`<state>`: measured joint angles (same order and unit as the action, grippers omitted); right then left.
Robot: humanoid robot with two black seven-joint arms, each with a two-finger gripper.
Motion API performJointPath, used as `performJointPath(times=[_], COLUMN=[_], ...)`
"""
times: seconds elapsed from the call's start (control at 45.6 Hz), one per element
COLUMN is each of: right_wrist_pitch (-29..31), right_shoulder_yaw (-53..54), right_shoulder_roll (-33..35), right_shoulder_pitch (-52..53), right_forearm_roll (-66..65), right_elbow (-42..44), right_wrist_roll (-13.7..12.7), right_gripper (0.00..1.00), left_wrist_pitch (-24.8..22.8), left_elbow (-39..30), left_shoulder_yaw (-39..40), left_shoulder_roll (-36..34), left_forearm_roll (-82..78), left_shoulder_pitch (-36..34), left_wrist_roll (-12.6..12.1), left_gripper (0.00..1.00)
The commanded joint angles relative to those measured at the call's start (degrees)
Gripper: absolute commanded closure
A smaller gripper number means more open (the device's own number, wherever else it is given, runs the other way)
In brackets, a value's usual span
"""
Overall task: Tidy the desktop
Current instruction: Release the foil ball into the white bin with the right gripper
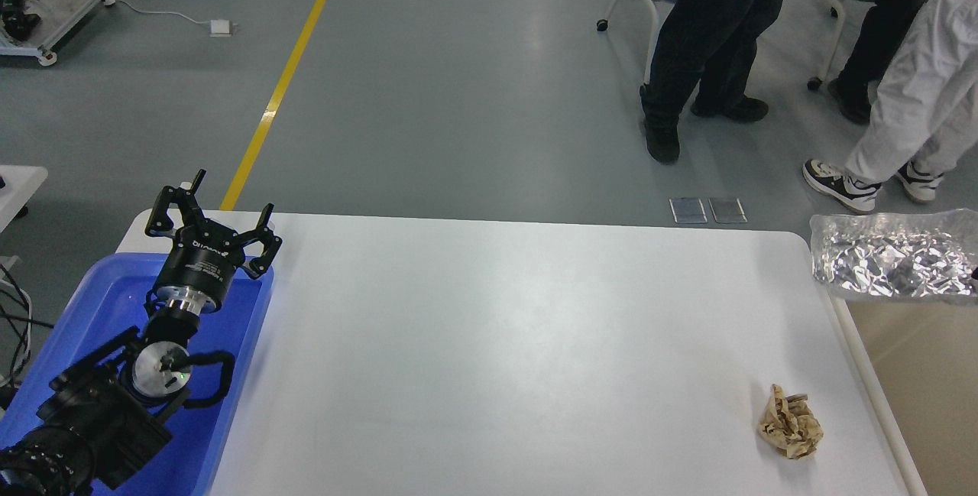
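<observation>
Brown paper: a crumpled wad lies alone on the white desk, near its front right corner, close to the right edge.
Left pincer: the left pincer hangs over the far end of the blue tray at the desk's left side, fingers spread apart and holding nothing.
Right pincer: barely in sight at the picture's right edge, holding a foil bag in the air.
Direction: the wad lies far to the right of the left pincer and nearer the robot, almost the full width of the desk away.
Long axis: the wad is a lumpy ball, a little taller than wide as seen; no clear axis to line up on.
Nearer arm: by my reckoning the right arm, since the wad sits on its side; the left would have to cross the whole desk.
Open room: bare desk all round the wad, nothing to bump on approach.
Edges: the beige bin runs just beyond the right edge, with a foil bag held in the air above its far end; a nudge rightward could roll the wad off.
Beyond: people stand on the floor past the far edge, well apart.
</observation>
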<state>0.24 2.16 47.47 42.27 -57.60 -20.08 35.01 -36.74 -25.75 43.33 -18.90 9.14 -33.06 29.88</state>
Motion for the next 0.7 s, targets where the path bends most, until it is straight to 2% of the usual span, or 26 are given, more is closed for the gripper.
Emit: performJointPath(times=[0.0,0.088,0.154,0.285,0.395,0.548,0.68], right_wrist_pitch=[2.13,3.10,3.10,2.75,2.40,1.87,0.82], right_shoulder_yaw=[-1.10,-1.02,-0.49,0.13,1.71,6.01,10.84], right_shoulder_roll=[-4.75,-5.37,-8.53,-12.92,-15.30,-17.14,-17.76], right_shoulder_pitch=[-5.53,-8.08,-10.19,-14.23,-16.34,-18.45,-18.98], right_forearm_roll=[22.42,31.57,38.95,48.10,55.83,63.31,64.46], right_elbow=[10.14,11.02,13.04,16.65,16.91,17.18,18.75], right_wrist_roll=[-1.17,-3.54,-6.35,-9.51,-15.31,-21.73,-25.78], right_gripper=[1.00,1.00,1.00,1.00,1.00,1.00,1.00], left_wrist_pitch=[0.00,0.00,0.00,0.00,0.00,0.00,0.09], left_elbow=[0.00,0.00,0.00,0.00,0.00,0.00,0.00], left_shoulder_yaw=[0.00,0.00,0.00,0.00,0.00,0.00,-0.09], left_shoulder_roll=[0.00,0.00,0.00,0.00,0.00,0.00,0.00], left_forearm_roll=[0.00,0.00,0.00,0.00,0.09,0.09,0.09], left_shoulder_pitch=[0.01,0.01,-0.07,-0.07,0.01,-0.07,0.01], left_wrist_roll=[0.00,0.00,0.00,0.00,0.00,0.00,0.00], left_gripper=[0.00,0.00,0.00,0.00,0.00,0.00,0.00])
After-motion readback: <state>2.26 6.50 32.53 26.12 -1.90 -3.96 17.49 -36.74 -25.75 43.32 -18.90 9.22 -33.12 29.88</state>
